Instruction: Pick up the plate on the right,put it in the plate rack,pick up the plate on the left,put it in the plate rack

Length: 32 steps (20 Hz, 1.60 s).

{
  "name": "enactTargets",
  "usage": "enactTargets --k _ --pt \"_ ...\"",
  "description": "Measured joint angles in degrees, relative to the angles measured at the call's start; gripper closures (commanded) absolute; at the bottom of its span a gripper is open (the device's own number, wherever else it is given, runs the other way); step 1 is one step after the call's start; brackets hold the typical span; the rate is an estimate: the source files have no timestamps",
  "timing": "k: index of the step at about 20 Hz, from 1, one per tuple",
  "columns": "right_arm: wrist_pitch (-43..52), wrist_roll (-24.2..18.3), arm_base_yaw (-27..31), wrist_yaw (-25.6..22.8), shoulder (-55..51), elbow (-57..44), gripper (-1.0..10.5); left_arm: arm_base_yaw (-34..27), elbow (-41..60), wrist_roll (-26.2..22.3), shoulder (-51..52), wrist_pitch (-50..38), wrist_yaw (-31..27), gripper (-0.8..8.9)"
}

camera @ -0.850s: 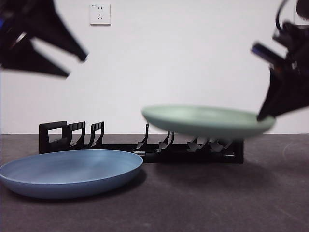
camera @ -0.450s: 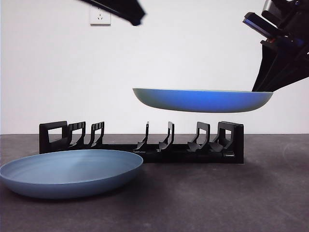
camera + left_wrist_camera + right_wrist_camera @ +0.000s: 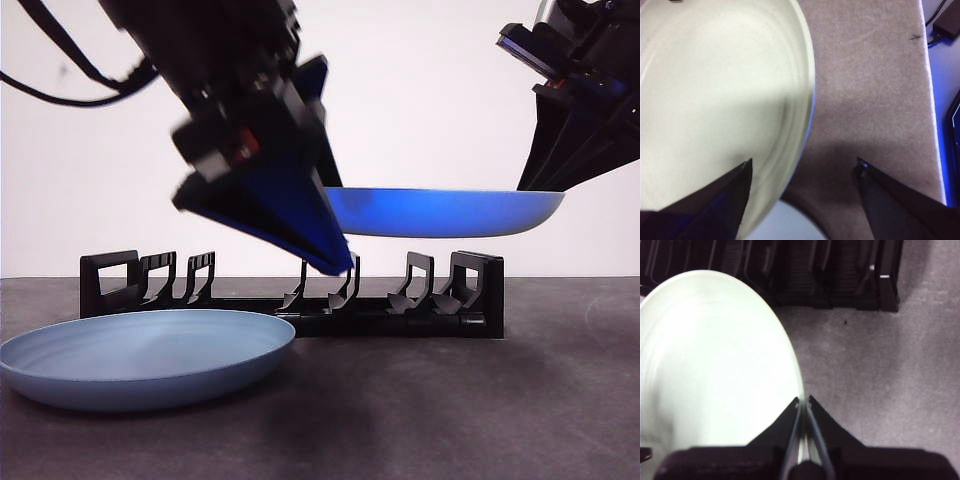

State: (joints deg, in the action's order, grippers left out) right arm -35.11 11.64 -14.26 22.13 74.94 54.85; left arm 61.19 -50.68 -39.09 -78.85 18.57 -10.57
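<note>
Right gripper (image 3: pixel 803 402) clamped on raised plate (image 3: pixel 450 212); left gripper (image 3: pixel 802 170) jaws apart. We hold it level over plate rack (image 3: pixel 300 300).

Plain white wall (image 3: pixel 450 100), dark tabletop (image 3: pixel 450 400)

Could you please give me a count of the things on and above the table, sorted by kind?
Plates: 2, a blue plate lying on the table and a lifted plate pinched at its rim by the right hand.
Plate racks: 1, the black plate rack.
Robot hands: 2, the right hand and the open left hand.
Total: 5.
</note>
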Motion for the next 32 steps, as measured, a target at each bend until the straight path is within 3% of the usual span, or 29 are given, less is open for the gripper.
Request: enactTargets --k 3,4,10,13,16,20,24,28,32 --pt "0.0 -0.5 0.0 0.0 0.0 0.0 9.6 0.0 0.0 -0.6 -0.3 -1.6 0.0 8.02" --pt "0.0 -0.5 0.0 0.0 0.0 0.0 9.6 0.0 0.0 -0.8 -0.3 -2.2 0.0 8.22" --pt "1.0 -1.0 -0.2 0.4 0.0 0.2 9.4 0.6 0.0 -3.6 -0.5 -2.0 3.1 8.23" --pt "2.1 -1.0 -0.2 0.3 -0.4 0.6 7.3 0.5 0.0 -3.0 -0.5 -2.8 3.5 8.23" --pt "6.2 -0.9 0.3 -0.2 -3.0 0.6 7.2 0.2 0.0 -0.5 -0.5 -4.9 4.7 8.23" --pt "13.0 0.1 0.3 -6.4 -7.5 0.6 7.3 -1.1 -1.4 9.4 -0.3 -7.0 6.8 8.23" --pt "17.4 1.1 0.4 -14.6 -12.9 0.7 7.3 -9.9 -4.3 22.2 4.5 -9.5 9.3 8.23" --pt "17.6 1.2 0.4 -16.3 -14.4 0.7 7.3 -22.5 -4.9 32.1 9.5 -14.0 20.4 8.23" --pt "17.6 1.2 0.4 -16.3 -14.4 0.7 7.3 -36.6 -4.9 41.5 9.7 -18.1 35.1 8.23"
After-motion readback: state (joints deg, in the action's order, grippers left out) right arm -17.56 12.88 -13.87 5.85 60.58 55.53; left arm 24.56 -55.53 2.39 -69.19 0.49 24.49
